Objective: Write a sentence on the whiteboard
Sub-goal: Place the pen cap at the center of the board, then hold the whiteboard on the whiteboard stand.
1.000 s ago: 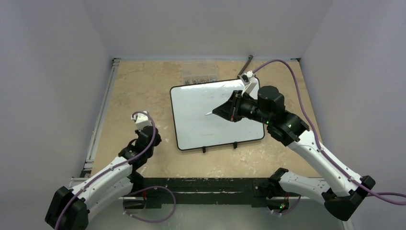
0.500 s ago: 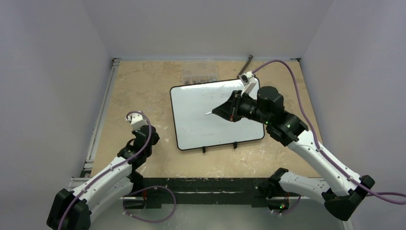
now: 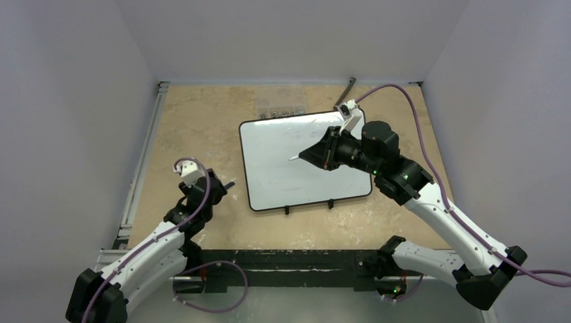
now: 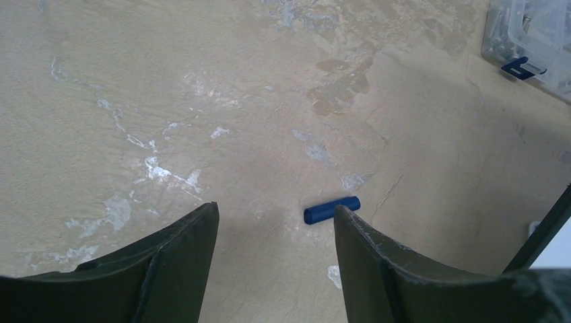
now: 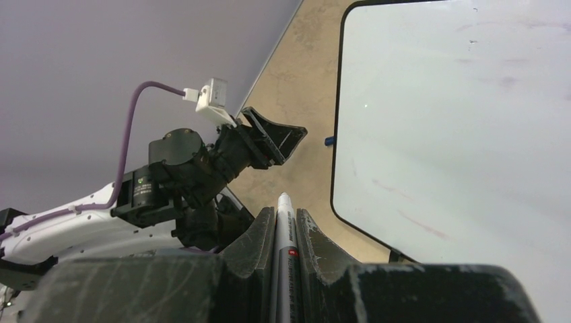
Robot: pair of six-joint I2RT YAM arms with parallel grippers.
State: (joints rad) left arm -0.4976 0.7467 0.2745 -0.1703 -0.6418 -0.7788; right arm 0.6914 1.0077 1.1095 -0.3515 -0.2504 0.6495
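A large, glossy white whiteboard (image 3: 276, 161) with a thin black frame and rounded corners lies flat in the middle of the beige stone-patterned counter (image 3: 195, 128). Two small black clips are on its near edge. Its surface carries only faint smudges; no sentence is written on it, so the writing step appears not to have begun.

The right arm reaches in from the near right. Its right tool (image 3: 315, 155) is over the board's middle and points left. The fingers are pressed together on a slim white marker pen (image 5: 284, 222), whose bare tip pokes out ahead. The pen lies nearly level rather than tip-down, and the tip is held well above the board.

The step in hand looks like the end of uncapping. The next move likely calls for tilting the pen downwards and setting its tip lightly on the board near an upper corner.

A small blue cylindrical cap (image 4: 331, 209) lies on the counter, just left of the board. The left arm is folded low at the near left. Its left tool (image 4: 275, 215) has its jaws spread wide and empty, with the cap just ahead of one fingertip.

A clear plastic box (image 3: 281, 106) sits beyond the board's far edge.
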